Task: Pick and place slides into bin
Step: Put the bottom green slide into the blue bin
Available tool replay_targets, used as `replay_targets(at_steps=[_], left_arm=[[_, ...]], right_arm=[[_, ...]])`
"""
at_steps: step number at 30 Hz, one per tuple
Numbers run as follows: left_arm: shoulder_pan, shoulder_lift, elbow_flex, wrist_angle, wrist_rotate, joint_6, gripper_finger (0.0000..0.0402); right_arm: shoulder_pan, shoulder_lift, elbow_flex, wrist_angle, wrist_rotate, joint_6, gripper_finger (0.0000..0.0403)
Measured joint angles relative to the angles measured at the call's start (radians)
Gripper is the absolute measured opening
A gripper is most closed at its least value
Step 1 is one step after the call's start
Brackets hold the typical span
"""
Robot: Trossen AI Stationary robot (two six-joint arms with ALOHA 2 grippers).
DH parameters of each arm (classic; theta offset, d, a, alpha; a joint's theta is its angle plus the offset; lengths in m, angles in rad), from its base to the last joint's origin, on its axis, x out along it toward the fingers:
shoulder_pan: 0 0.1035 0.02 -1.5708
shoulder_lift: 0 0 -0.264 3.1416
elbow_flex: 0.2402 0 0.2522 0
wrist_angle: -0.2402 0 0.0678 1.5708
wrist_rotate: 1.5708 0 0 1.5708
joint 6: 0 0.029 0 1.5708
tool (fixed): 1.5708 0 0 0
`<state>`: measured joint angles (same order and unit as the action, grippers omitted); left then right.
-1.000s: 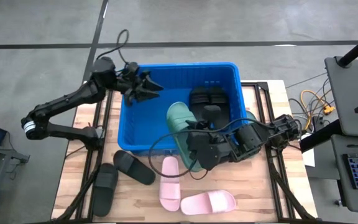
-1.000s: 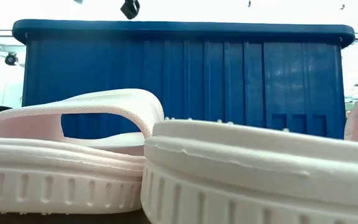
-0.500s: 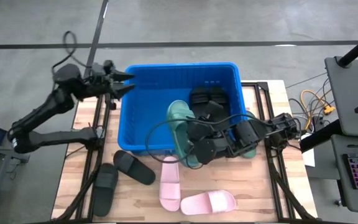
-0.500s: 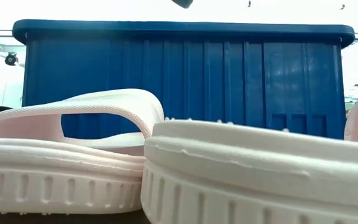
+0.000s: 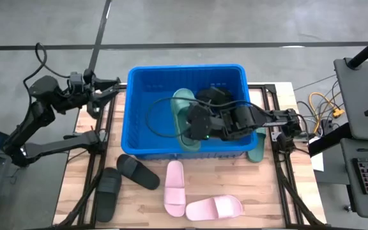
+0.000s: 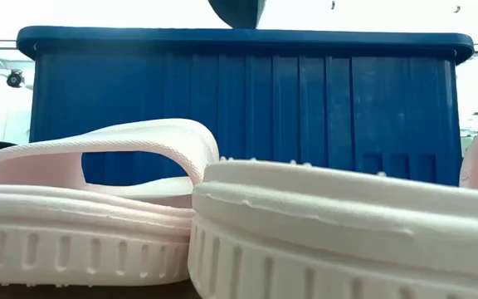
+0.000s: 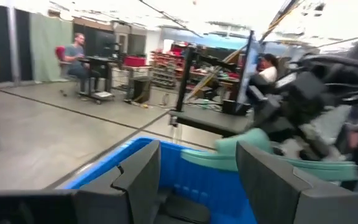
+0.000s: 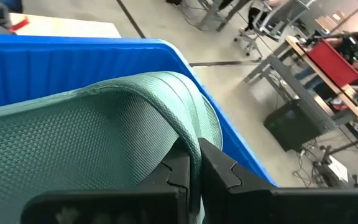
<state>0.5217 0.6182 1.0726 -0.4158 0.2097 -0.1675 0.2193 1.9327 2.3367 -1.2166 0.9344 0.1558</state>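
Observation:
A dark green slide [image 5: 184,118] hangs over the inside of the blue bin [image 5: 139,137], with my right gripper [image 5: 195,124] shut on it. Black slides [image 5: 213,99] lie on the bin's floor at its far side. My left gripper [image 5: 110,89] stands open outside the bin's left wall, near its far corner, with nothing between its fingers [image 7: 138,177]. On the table, near the bin's front wall, lie two black slides [image 5: 138,171] and two pale pink slides [image 5: 174,187]. Another green slide [image 5: 259,144] rests beside the bin's right wall. My right gripper pinches the green slide's wide strap [image 8: 188,134] between its two fingers [image 8: 219,168], which close over the strap's edge. The fingers come from the table's right side, slanting down. The slide is held up over the bin's inside, its length running near to far.
The bin's thick rim [image 6: 247,37] stands high above the table. The pink slides [image 6: 90,208] lie close to the near edge. Cables [image 5: 324,105] and a dark stand [image 5: 363,70] are off the table's right side. People sit at desks in the room beyond.
My left gripper has drawn back from over the bin's far left corner toward the table's left edge and now stands outside the bin. My right gripper has carried the green slide from over the bin's near wall toward the far side, over the bin's inside.

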Motion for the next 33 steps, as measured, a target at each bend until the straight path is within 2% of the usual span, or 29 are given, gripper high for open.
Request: replay_targets(at_steps=[3, 8, 15, 19, 25, 30, 33], left_arm=[[0.0, -0.01, -0.002, 0.0, 0.045, -0.008, 0.0193], [0.0, -0.027, -0.002, 0.001, 0.045, -0.009, 0.0193], [0.0, -0.055, -0.026, 0.006, 0.047, -0.01, 0.0193], [0.0, -0.058, -0.041, 0.026, 0.047, -0.011, 0.0193], [0.0, -0.056, -0.044, 0.044, 0.048, -0.086, 0.0193], [0.0, -0.069, -0.045, 0.042, 0.048, -0.088, 0.0193], [0.0, -0.077, -0.045, 0.046, 0.048, -0.089, 0.0193]], right_arm=[[-0.02, 0.0, 0.0, 0.004, 0.0, 0.0, 0.0009], [-0.04, 0.0, -0.002, 0.012, 0.0, 0.006, 0.0009], [-0.049, 0.0, -0.005, 0.135, 0.0, 0.027, 0.0009], [-0.047, 0.0, -0.005, 0.145, -0.002, 0.027, 0.0009], [-0.066, 0.0, -0.005, 0.187, -0.082, 0.009, 0.0009], [-0.096, 0.0, -0.005, 0.203, -0.087, -0.022, 0.0009], [-0.118, 0.0, -0.005, 0.247, -0.137, -0.011, 0.0009]])
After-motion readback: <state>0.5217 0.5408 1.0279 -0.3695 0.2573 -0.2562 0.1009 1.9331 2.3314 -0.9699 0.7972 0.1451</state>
